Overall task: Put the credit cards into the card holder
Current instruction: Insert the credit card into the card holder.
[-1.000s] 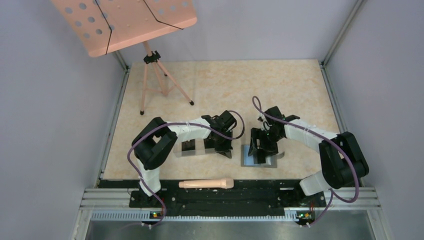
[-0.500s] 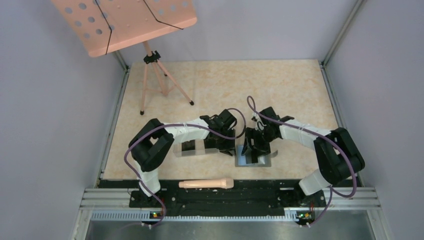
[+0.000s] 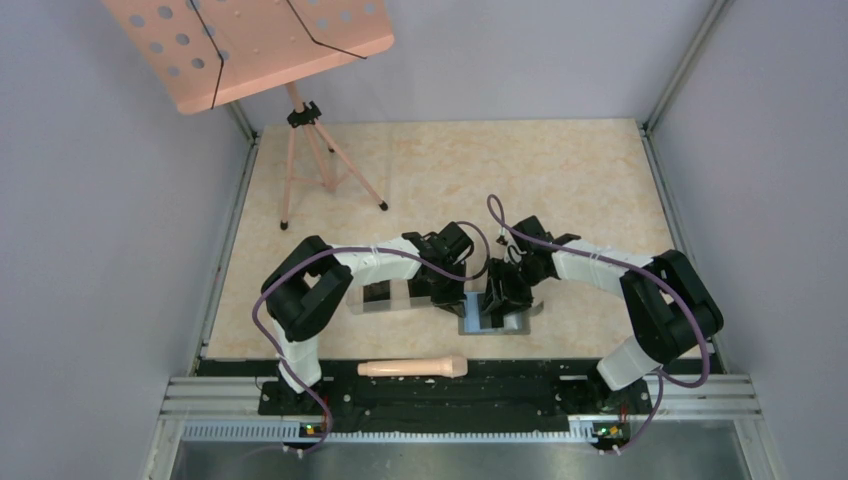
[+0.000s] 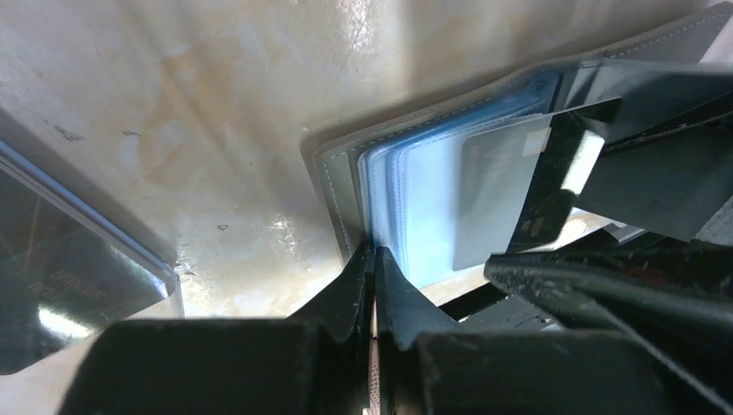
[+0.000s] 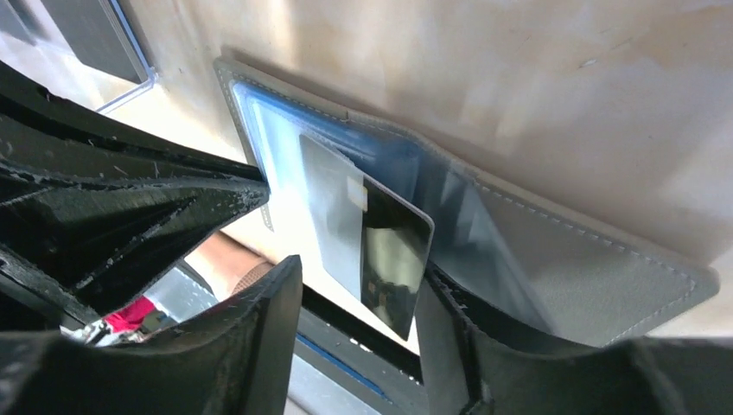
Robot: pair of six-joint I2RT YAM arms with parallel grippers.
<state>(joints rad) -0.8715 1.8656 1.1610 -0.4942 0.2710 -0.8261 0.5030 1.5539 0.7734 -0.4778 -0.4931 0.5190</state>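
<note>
Beige marbled table (image 3: 450,170), grey walls, pink music stand (image 3: 250,45) at back left. We see the card holder (image 5: 588,268) open flat at the front centre, grey cover, bluish sleeves. Left gripper (image 4: 373,255) is clenched, its tips touching the holder's edge. Right gripper (image 5: 359,275) is half open and has a finger against a black credit card (image 5: 380,242), whose edge touches the sleeves.

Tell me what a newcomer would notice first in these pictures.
An open gray card holder lies at the front middle of the table. A black credit card stands tilted against a finger of the right gripper, its far end on the holder's bluish sleeves. The left gripper, jaws together, has its tips at the holder's edge. A pink music stand looms at the far left corner.
</note>
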